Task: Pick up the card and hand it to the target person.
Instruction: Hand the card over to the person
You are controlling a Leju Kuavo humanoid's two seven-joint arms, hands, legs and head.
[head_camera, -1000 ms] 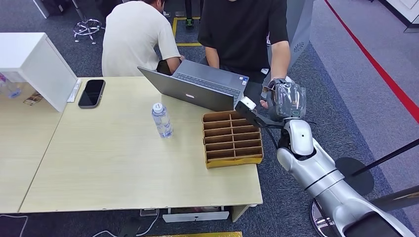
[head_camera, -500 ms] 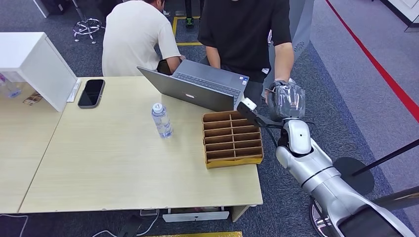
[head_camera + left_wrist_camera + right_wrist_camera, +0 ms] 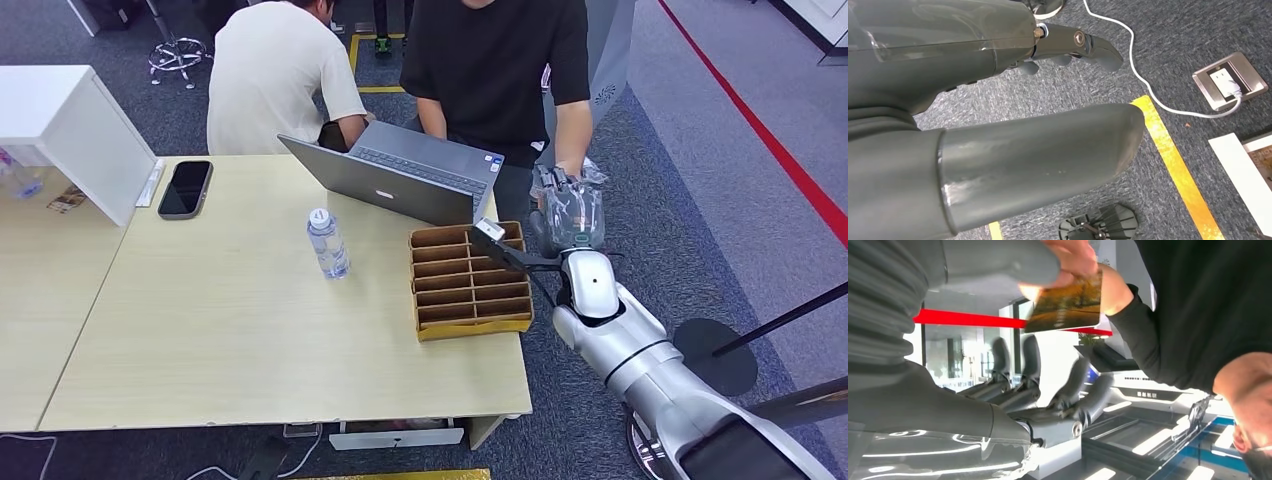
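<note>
Mostly bare wooden table (image 3: 230,330), grey carpet (image 3: 690,170)

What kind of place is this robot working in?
Probably an office or a robot demo space: a wooden desk with an open laptop, grey carpet marked with yellow floor tape, a red barrier belt, and a floor power socket.

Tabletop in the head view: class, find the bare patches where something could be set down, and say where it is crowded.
The table is bare in front of the water bottle and left of the cardboard divider tray, toward the near edge. Another bare strip lies between the phone and the bottle. It is crowded at the far right, where the laptop meets the tray.
</note>
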